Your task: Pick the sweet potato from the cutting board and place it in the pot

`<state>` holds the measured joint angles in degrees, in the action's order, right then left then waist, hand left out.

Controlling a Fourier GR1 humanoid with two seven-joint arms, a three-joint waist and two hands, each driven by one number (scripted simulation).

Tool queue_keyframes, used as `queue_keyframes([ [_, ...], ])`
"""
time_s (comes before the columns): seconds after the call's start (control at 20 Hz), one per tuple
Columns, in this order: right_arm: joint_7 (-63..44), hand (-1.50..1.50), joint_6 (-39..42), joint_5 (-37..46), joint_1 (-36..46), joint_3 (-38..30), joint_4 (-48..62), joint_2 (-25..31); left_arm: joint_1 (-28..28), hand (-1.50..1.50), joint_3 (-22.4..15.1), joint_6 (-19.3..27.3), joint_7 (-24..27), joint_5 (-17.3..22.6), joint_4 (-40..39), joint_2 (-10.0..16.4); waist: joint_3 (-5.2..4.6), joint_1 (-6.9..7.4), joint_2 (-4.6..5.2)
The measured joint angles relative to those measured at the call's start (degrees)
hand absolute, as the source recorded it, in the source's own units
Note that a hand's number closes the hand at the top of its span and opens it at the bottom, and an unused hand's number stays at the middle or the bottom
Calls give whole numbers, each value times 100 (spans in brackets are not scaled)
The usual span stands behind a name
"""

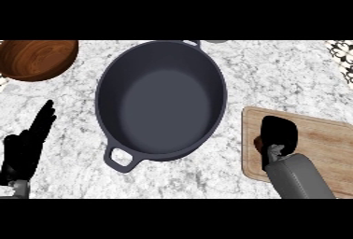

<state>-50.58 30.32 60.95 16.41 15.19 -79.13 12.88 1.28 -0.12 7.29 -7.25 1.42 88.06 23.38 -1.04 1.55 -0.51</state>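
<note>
A large dark grey pot (110, 109) with two loop handles stands empty in the middle of the marble counter. At the right lies a wooden cutting board (324, 140). My right hand (279, 133) is down on the board's left part, its fingers curled over the sweet potato (257, 144). Only a thin brown sliver of the sweet potato shows at the hand's left edge. The left hand (24, 144) rests open at the lower left, fingers up, well away from the pot.
A wooden bowl (34, 58) sits at the back left. A patterned object (341, 53) shows at the back right edge. Bare marble separates the pot's right wall from the board.
</note>
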Motion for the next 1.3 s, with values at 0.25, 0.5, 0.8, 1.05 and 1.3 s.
queue_keyframes([
  [0.25,189,150,-237,-618,495,1183,-245,-875,-228,0,-237,-138,16,-44,23,-72,86,556,120],
  [0.5,-234,150,-870,-1142,1113,2275,-293,-1145,-415,0,-340,-187,-21,-101,-47,-101,99,729,131],
  [0.8,-879,150,-1578,-1036,2213,3156,-480,-1212,-529,0,-366,-138,-67,-172,-205,-155,86,662,58],
  [1.05,-1336,150,-1986,-577,3237,3387,-577,-1210,-549,0,-382,-91,-107,-224,-295,-194,79,556,1],
  [1.3,-1647,150,-2402,-504,3914,3348,-617,-1203,-584,0,-362,-70,-67,-240,-382,-224,77,524,14],
])
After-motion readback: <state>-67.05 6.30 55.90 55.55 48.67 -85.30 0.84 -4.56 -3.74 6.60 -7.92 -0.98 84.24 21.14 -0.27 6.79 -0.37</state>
